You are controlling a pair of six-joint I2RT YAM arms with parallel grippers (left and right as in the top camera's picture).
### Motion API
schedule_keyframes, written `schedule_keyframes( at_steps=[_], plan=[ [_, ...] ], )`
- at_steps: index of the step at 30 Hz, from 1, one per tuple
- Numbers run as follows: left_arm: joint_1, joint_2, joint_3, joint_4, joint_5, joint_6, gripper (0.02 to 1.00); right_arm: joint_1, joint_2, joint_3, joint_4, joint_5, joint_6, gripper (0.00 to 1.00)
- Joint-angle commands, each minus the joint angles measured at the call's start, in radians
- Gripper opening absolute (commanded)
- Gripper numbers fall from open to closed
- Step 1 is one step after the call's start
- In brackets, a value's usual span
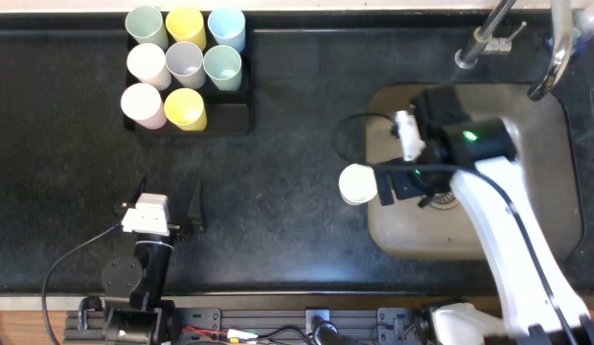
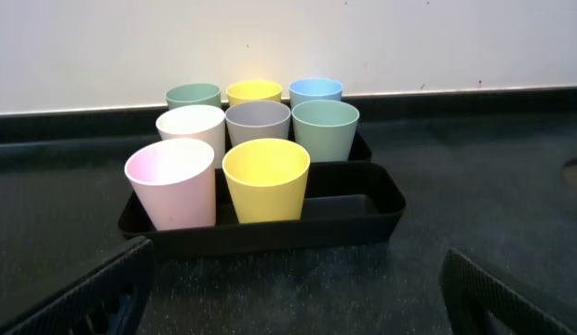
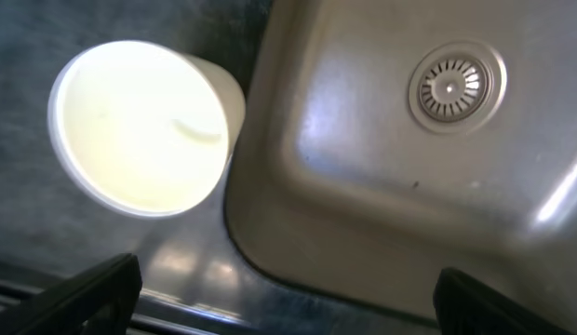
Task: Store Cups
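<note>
Right of the middle in the top view, the white cup (image 1: 356, 184) stands just beside the sink (image 1: 527, 240). The right gripper (image 3: 298, 312) hangs above it, fingers wide apart. A crooked grab could knock the cup into the sink. The tray (image 1: 230, 117), upper left, has one free spot.

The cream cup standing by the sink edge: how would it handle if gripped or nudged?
The cream cup looks thin-walled and empty, so probably light and fairly stiff. Its smooth wall may slip in a loose grip. Upright beside the sink with its base narrower than its rim, it could tip in if pushed sideways.
</note>
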Motion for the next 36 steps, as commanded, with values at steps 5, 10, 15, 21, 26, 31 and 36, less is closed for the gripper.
schedule_keyframes(
  at_steps=[5, 10, 15, 21, 26, 31, 36],
  plan=[
    [0.009, -0.008, -0.004, 0.002, 0.013, 0.004, 0.998, 0.005, 0.176, 0.155, 0.013, 0.032, -0.155, 0.998],
    [0.009, -0.008, -0.004, 0.002, 0.013, 0.004, 0.998, 0.006, 0.261, 0.237, -0.003, -0.034, -0.180, 0.998],
    [0.009, -0.008, -0.004, 0.002, 0.013, 0.004, 0.998, 0.025, 0.322, 0.242, -0.019, -0.058, -0.182, 0.998],
    [0.009, -0.008, -0.004, 0.002, 0.013, 0.004, 0.998, 0.040, 0.378, 0.242, -0.034, -0.053, -0.204, 0.998],
    [0.009, -0.008, -0.004, 0.002, 0.013, 0.004, 0.998, 0.040, 0.398, 0.241, -0.020, 0.005, -0.209, 0.998],
    [0.009, -0.008, -0.004, 0.002, 0.013, 0.004, 0.998, 0.040, 0.425, 0.241, -0.008, 0.014, -0.227, 0.996],
    [0.009, -0.008, -0.004, 0.002, 0.013, 0.004, 0.998, 0.042, 0.440, 0.241, 0.002, 0.013, -0.242, 0.998]
  ],
)
